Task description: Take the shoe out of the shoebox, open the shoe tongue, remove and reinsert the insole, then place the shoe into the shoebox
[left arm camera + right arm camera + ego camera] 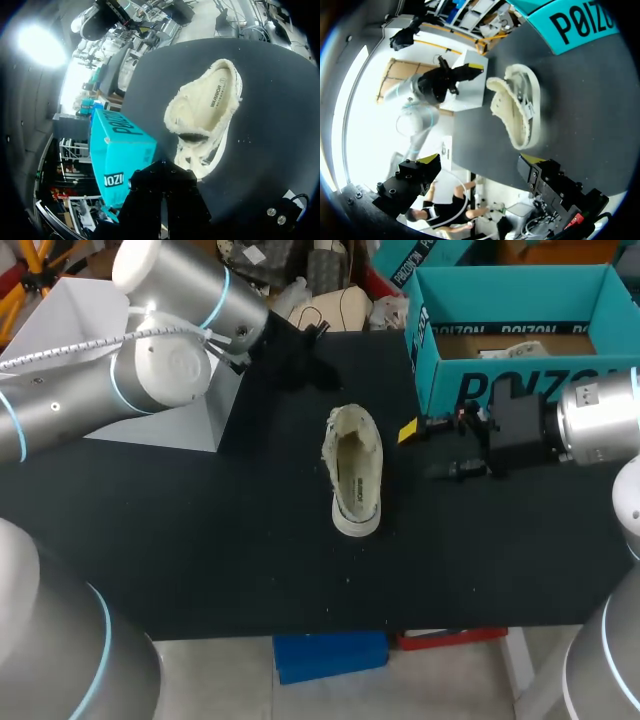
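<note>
A cream canvas shoe (355, 472) stands on its sole in the middle of the black table (200, 540), its insole (357, 475) showing through the wide opening. The open teal shoebox (520, 335) stands at the back right, with something cream-coloured in it. My right gripper (435, 450) hovers between shoe and box, open wide; in its wrist view the shoe (517, 107) lies ahead of the spread gripper (480, 160). My left gripper (305, 348) hangs behind the shoe, shut and holding nothing. Its wrist view shows the shoe (205, 115) just ahead of the gripper (165, 200).
A white box (160, 415) stands at the back left under my left arm. The shoebox (120, 150) shows in the left wrist view beside that gripper. Loose clutter lines the table's back edge (330, 305).
</note>
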Tool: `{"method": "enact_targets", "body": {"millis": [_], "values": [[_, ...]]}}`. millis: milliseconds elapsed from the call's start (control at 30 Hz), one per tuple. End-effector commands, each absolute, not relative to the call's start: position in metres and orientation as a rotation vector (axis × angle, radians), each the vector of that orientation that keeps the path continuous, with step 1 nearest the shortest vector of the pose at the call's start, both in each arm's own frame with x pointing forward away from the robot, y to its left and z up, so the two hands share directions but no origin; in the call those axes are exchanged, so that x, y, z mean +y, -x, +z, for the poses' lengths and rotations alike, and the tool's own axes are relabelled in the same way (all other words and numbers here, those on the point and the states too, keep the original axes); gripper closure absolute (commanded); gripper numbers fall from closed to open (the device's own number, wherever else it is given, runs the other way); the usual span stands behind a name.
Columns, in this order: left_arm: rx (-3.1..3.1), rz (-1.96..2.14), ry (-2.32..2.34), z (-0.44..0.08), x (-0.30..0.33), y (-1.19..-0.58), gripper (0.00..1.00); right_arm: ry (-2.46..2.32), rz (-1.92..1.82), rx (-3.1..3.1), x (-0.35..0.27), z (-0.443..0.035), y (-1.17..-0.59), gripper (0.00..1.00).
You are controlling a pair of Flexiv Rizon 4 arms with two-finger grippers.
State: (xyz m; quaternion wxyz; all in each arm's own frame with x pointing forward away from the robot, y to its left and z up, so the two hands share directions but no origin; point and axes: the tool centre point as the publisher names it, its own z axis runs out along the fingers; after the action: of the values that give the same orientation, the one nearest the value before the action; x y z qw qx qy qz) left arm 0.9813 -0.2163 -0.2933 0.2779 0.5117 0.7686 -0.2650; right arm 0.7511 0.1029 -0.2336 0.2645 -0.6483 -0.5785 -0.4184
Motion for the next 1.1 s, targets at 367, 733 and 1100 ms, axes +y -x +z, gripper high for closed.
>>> {"method": "enact_targets", "body": {"millis": [367,733,1100], "values": [[2.151,-0.757,-1.513,-0.328,-0.245,-0.971,1.0,1.755,-1.128,-1.564,0.104,-0.233,-0.751,0.0],[2.292,-0.779,-1.572,-0.341,-0.237,-0.924,1.0,1.755,-1.128,-1.564,0.104,-0.233,-0.751,0.0],[2.358,-0.79,-1.609,-0.373,-0.242,-0.911,1.0,1.755,-1.128,-1.564,0.104,-0.233,-0.751,0.0]]}}
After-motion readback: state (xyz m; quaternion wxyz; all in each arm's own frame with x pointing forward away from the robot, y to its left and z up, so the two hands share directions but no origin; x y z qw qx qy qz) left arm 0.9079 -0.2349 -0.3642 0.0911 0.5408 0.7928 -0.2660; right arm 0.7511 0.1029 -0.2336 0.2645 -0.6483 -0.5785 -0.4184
